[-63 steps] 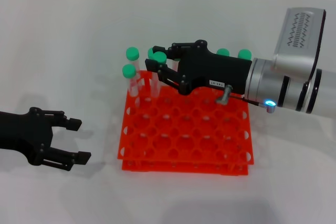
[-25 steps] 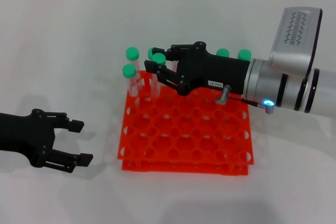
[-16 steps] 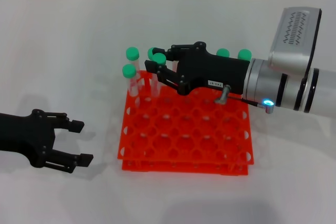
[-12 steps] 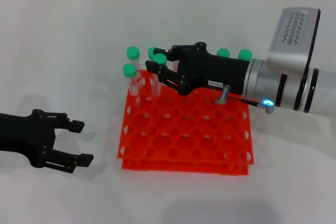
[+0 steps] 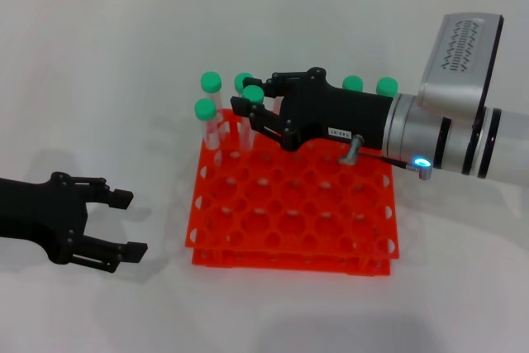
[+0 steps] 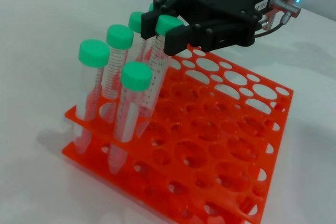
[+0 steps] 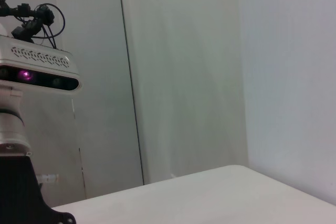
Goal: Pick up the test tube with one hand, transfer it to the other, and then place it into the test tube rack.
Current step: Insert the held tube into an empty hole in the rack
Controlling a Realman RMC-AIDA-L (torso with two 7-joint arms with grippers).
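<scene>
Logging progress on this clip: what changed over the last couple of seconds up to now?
Very little. The right hand, shut on a tube at the rack's far left corner, drifted slightly to the right with the tube, staying over the same hole. Nothing was let go or newly taken. The left hand stayed open and parked above the table, and the other tubes and the rack did not move.

Right tool (image 5: pixel 248 105) is held over the test tube rack (image 5: pixel 293 208), fingers closed on the test tube (image 5: pixel 251 113). Left tool (image 5: pixel 120 222) is parked, fingers spread, above the tabletop (image 5: pixel 99 80), apart from rack.
</scene>
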